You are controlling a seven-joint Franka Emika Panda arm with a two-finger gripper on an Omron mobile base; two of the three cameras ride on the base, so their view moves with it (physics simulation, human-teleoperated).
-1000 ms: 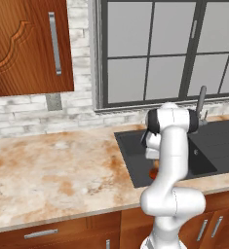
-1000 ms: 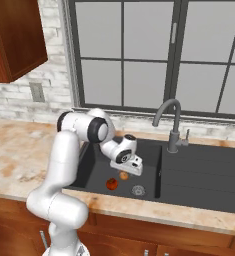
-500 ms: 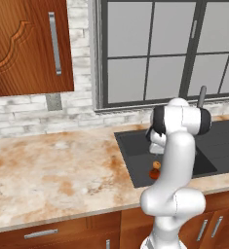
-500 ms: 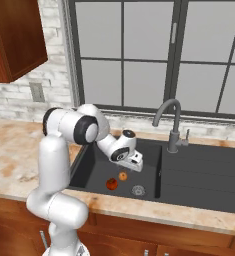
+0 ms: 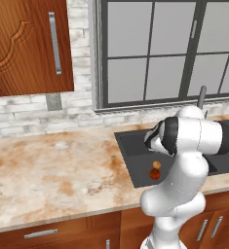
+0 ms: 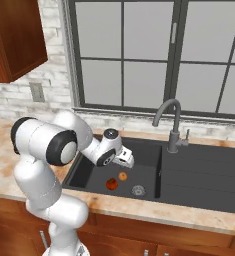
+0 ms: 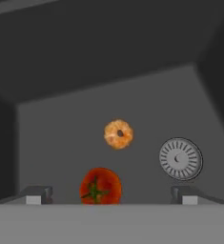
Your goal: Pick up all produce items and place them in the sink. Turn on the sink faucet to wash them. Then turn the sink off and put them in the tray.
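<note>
The red tomato [image 6: 111, 184] and the smaller orange-tan ball [image 6: 122, 176] lie close together on the floor of the dark sink [image 6: 204, 172], left of the round drain [image 6: 137, 190]. My gripper [image 6: 127, 159] hangs open in the basin just above them, holding nothing. In the hand view the tomato [image 7: 100, 186] lies low between the fingertips [image 7: 37, 193], with the orange ball [image 7: 118, 134] beyond it and the drain [image 7: 180, 158] to the right. From the left base, tomato [image 5: 155, 174] and ball [image 5: 156, 165] peek past my arm. The faucet [image 6: 171, 125] stands behind the basin. The tray is out of view.
A marbled counter [image 5: 57, 175] stretches left of the sink [image 5: 128, 146]. A window [image 6: 154, 55] and brick wall stand behind it, with a wooden wall cabinet [image 5: 28, 44] at upper left. The faucet tip [image 5: 202, 96] rises behind my arm.
My elbow has swung out over the counter while the hand stayed low in the basin. The two produce items have not moved.
</note>
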